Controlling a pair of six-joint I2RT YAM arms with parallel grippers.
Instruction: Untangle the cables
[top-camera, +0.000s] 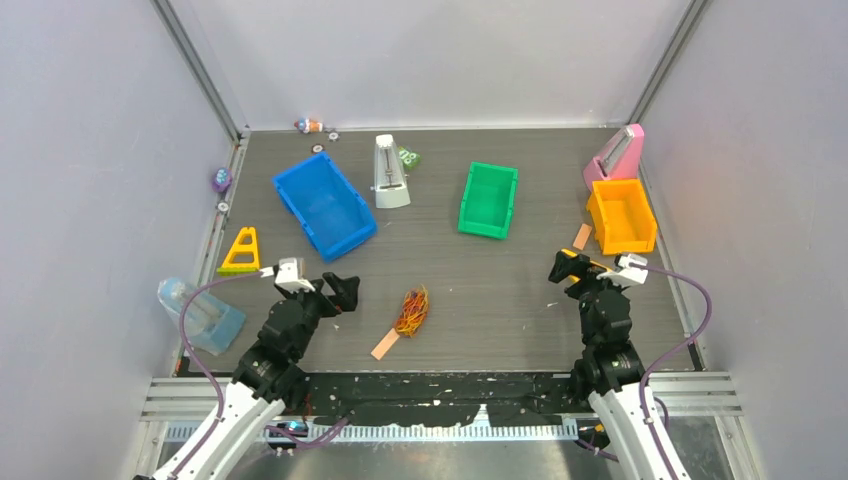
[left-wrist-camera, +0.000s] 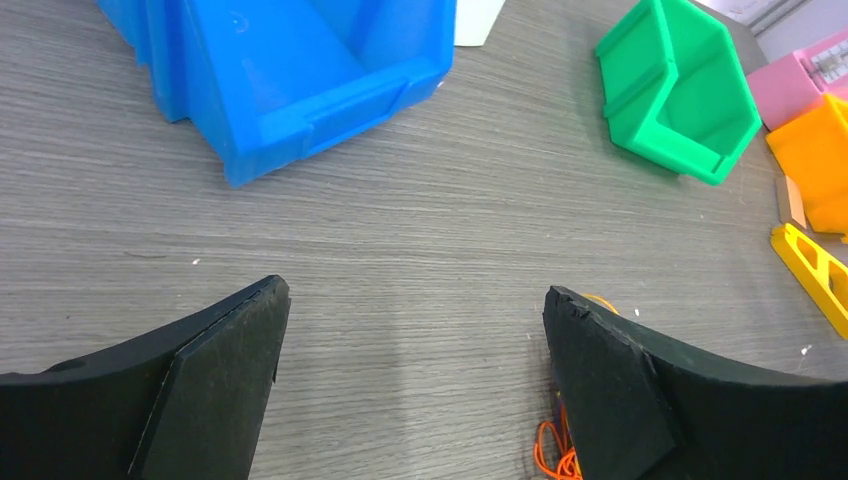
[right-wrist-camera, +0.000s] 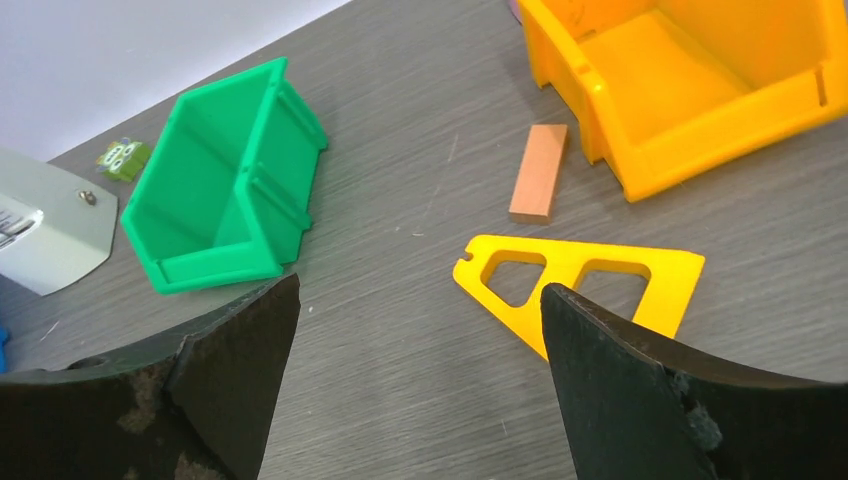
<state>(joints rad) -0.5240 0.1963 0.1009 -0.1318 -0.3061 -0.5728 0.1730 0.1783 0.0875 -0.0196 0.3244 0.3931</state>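
The cables (top-camera: 412, 311) lie in one tangled bundle of orange-yellow, red and dark threads on the table, near the front centre. A few orange loops of the cables (left-wrist-camera: 552, 451) show in the left wrist view beside the right finger. My left gripper (top-camera: 343, 292) is open and empty, a short way left of the bundle. My right gripper (top-camera: 566, 270) is open and empty, far to the right of the bundle. The right wrist view shows no cables.
A tan wooden stick (top-camera: 385, 344) touches the bundle's near end. Blue bin (top-camera: 324, 204), green bin (top-camera: 489, 200) and orange bin (top-camera: 622, 215) stand behind. A yellow triangle (right-wrist-camera: 580, 285) lies under my right gripper, another (top-camera: 241, 251) at left. A small wooden block (top-camera: 582, 236) lies by the orange bin.
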